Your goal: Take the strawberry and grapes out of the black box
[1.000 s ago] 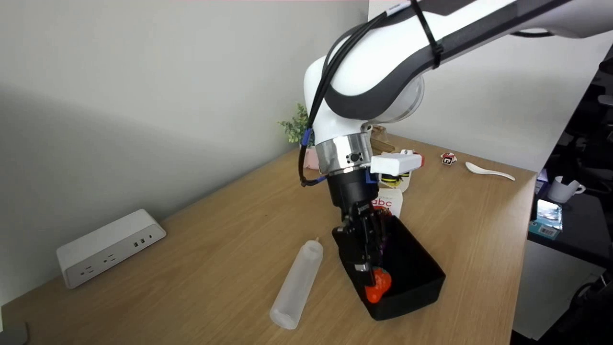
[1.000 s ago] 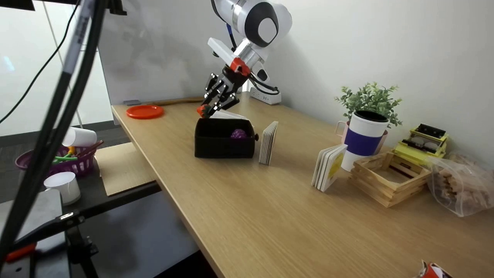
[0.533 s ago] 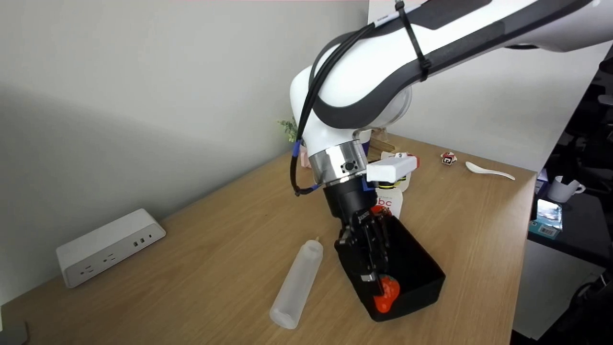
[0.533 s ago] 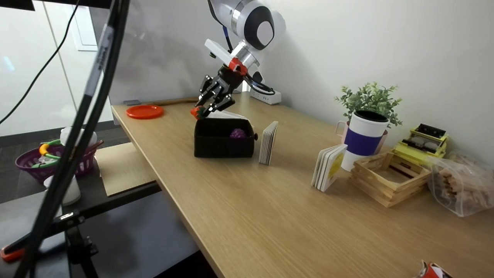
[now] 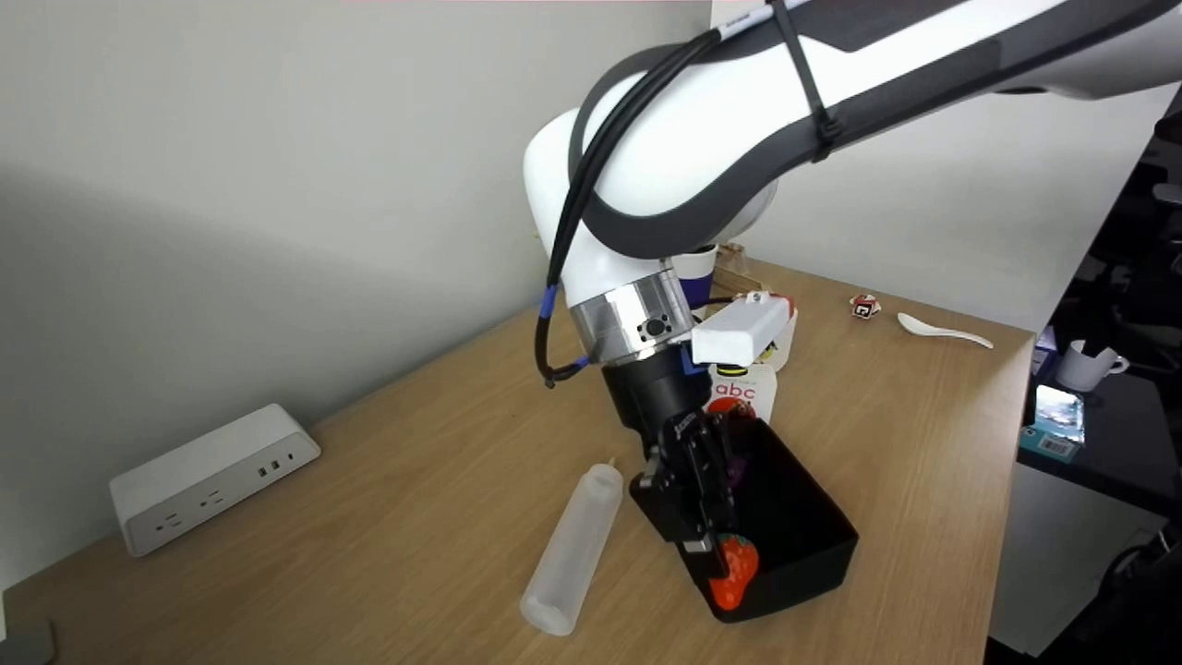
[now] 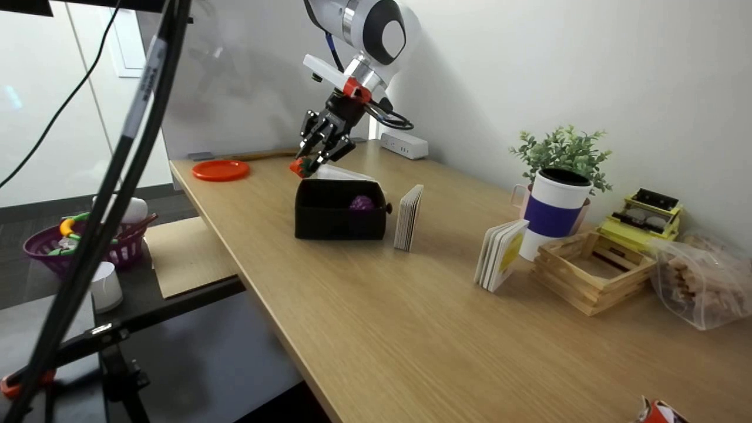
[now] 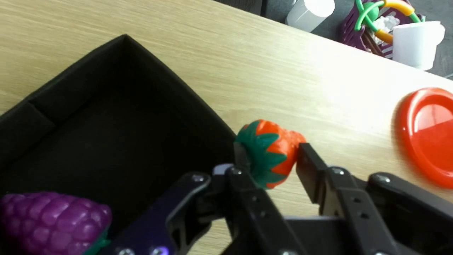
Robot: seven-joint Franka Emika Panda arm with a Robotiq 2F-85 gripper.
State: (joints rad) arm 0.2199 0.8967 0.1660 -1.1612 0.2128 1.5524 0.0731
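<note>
The strawberry (image 7: 279, 140), red-orange with a green leafy top, is pinched between the two fingers of my gripper (image 7: 270, 153). From the wrist view it shows against the tabletop at the rim of the black box (image 7: 166, 71), partly overlapping that rim. An exterior view has the strawberry (image 6: 299, 168) just above the far left corner of the box (image 6: 341, 225); its exact height is hard to judge. The purple grapes (image 7: 53, 221) lie inside the box, to the side away from the strawberry, and are partly cut off by the wrist view's edge.
A clear plastic bottle (image 5: 572, 550) lies beside the box. Small board books (image 6: 408, 217) stand close to the box's other end. A red plate (image 6: 220, 170) rests near the table edge. Farther off are a white power strip (image 5: 212, 476) and a wooden crate (image 6: 593, 273).
My arm has moved left in both exterior views, carrying the strawberry along, lower in one of them, over the past second. The black box has shifted very slightly. The grip is unchanged.
</note>
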